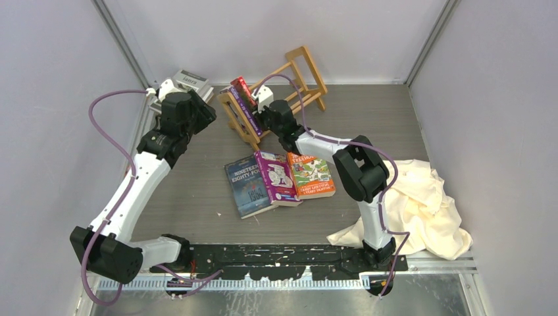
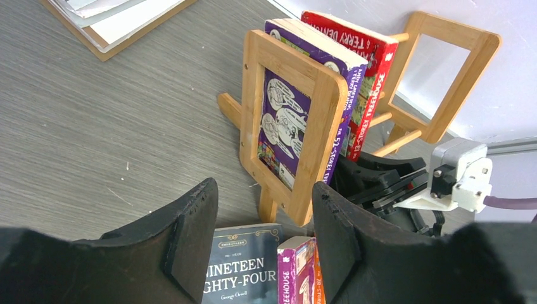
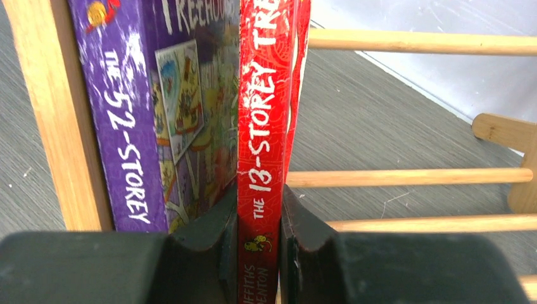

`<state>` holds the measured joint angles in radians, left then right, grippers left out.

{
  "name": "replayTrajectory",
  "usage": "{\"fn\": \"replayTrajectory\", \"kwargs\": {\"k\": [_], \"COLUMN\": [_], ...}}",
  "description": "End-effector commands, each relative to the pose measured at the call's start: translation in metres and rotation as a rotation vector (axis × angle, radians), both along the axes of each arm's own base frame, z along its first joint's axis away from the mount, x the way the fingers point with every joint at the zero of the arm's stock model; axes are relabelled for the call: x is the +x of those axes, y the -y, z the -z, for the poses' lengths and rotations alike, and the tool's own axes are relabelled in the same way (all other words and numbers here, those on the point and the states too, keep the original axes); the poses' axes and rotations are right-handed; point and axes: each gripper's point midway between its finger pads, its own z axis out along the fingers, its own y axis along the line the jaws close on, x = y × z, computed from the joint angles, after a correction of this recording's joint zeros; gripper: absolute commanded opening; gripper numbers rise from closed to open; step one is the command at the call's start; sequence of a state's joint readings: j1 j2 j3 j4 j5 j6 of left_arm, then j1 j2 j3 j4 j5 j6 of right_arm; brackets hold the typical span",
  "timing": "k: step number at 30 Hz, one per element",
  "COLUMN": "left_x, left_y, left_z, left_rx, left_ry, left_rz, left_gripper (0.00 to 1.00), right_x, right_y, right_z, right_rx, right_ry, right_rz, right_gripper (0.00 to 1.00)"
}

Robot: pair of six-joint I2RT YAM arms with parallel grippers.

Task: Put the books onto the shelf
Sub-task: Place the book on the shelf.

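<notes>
Book point(image 3: 261, 126) pinched inside right tool point(image 3: 258, 212).

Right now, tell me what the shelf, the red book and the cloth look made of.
The shelf looks like light wood, perhaps bamboo, smooth; fine grain shows. The red book: paperback, slightly glossy card cover, printed spine. The cloth: cream fabric, matte, in soft crumpled folds.

Top view overhead, far; wrist views close, both sharing shelf point(image 2: 324, 126); right seemingly nearest.
</notes>
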<state>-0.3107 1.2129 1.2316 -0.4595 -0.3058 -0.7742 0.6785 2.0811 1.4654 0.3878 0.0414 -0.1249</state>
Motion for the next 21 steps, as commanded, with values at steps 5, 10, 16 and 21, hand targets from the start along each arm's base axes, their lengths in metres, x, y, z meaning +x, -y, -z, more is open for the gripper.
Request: {"fn": "replayTrajectory", "kwargs": {"k": [5, 10, 16, 21], "left_x": [0.009, 0.007, 0.007, 0.008], "left_y": [0.000, 0.001, 0.000, 0.000], "left_z": [-0.027, -0.022, -0.023, -0.024], "left_rx": [-0.033, -0.043, -0.040, -0.043], "left_ry": [0.096, 0.087, 0.091, 0.082], "left_rz": [-0.009, -0.007, -0.013, -0.016], "left_gripper": [0.57, 0.56, 0.56, 0.56], "right_x": [-0.016, -0.018, -0.023, -0.027], "right_y": [-0.001, 0.000, -0.001, 0.000], "right_z": [-0.004, 0.002, -0.006, -0.023], "right_rx": [-0.009, -0.017, -0.020, -0.014], "right_ry": [0.000, -0.010, -0.003, 0.007], "right_rz": [-0.018, -0.024, -0.032, -0.026], "right_gripper": [0.07, 0.13, 0.51, 0.60]}}
